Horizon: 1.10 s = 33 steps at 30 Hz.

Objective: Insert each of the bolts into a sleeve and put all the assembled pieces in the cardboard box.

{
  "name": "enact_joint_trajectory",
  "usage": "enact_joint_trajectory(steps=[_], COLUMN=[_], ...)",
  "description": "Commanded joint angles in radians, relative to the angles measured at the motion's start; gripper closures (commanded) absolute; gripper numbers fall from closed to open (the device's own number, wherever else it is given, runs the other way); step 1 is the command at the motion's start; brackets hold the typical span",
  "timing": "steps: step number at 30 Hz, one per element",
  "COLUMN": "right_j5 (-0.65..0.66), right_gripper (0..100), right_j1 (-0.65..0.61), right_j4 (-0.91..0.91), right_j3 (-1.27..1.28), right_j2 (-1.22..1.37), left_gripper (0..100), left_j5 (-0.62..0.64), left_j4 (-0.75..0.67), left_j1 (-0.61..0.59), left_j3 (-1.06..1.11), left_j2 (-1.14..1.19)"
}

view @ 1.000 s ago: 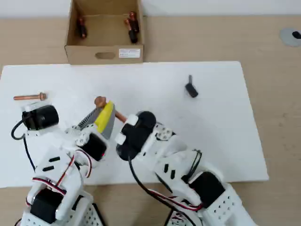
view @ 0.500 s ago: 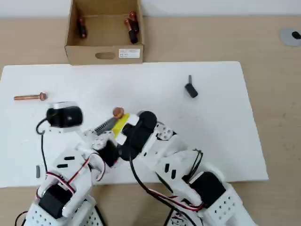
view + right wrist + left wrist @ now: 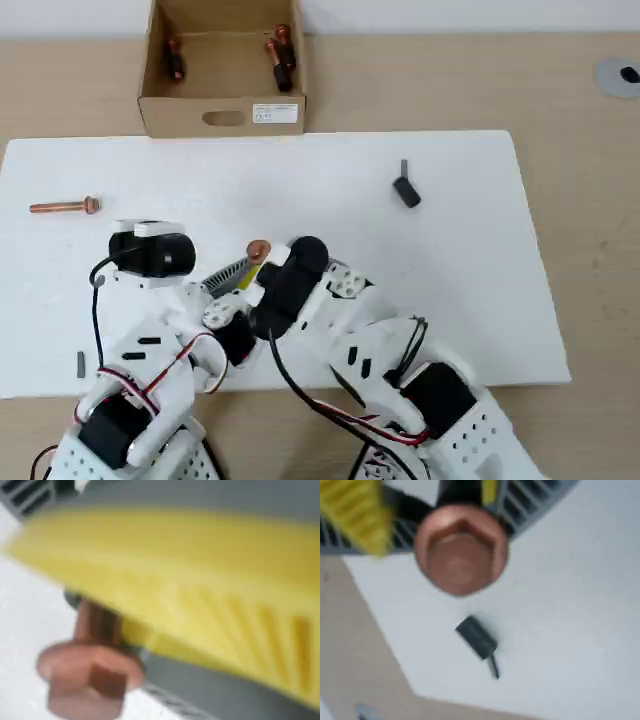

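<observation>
Left end effector tight around copper bolt; white label on cardboard box (print illegible).

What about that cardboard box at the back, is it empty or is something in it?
Not empty: the cardboard box holds sleeved copper bolts, one near one side wall and two by the other.

Copper hex-head bolt, head up, in left claw

Pretty bright, even overhead light on the white mat, with just soft faint shadows hugging the arms. The cardboard box looks darker inside. The bolt catches a soft sheen.
</observation>
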Motion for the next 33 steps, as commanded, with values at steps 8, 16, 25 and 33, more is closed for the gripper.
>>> enact_joint_trajectory(steps=[8,16,25,33], right_j5=[0.005,0.005,0.005,0.0], right_gripper=[98.9,98.9,98.9,98.9], right_j1=[-0.015,-0.015,-0.015,-0.008], right_j4=[-0.025,-0.023,-0.023,-0.023], right_j3=[-0.064,-0.064,-0.053,-0.047], right_j2=[-0.01,-0.008,-0.008,-0.01], left_gripper=[81,81,81,91], left_j5=[-0.017,-0.094,-0.091,-0.121], left_j4=[0.101,0.114,0.114,0.112], left_j1=[-0.064,-0.137,-0.137,-0.198], left_j3=[-0.083,-0.083,-0.218,-0.264], left_j2=[0.007,0.007,0.005,0.004])
